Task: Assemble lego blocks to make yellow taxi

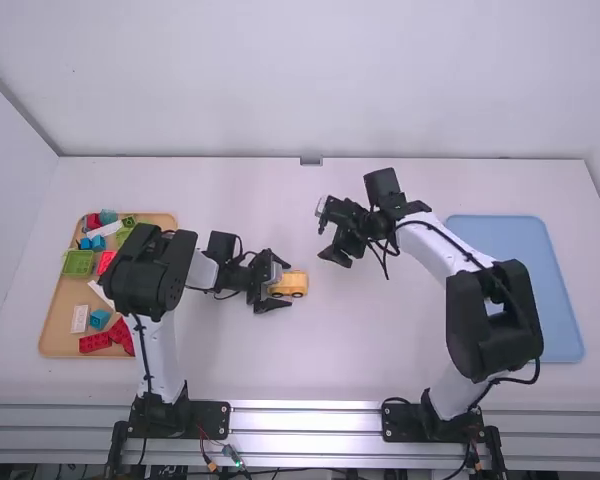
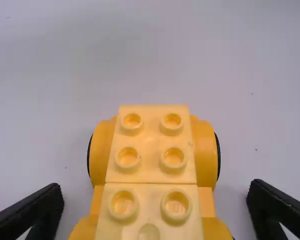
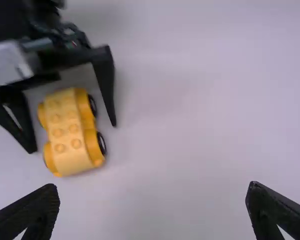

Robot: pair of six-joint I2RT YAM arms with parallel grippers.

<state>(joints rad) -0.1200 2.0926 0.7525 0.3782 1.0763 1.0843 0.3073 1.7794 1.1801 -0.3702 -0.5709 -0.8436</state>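
Operator, you cannot read any text in these views. On the yellow car, and on the bench around it, you find no label, brand, number or sign which is possible to read.

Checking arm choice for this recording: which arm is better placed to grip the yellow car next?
Probably the left: the left gripper is open, with a finger on either side of the yellow car, not touching it. The right gripper, also open, is farther away.
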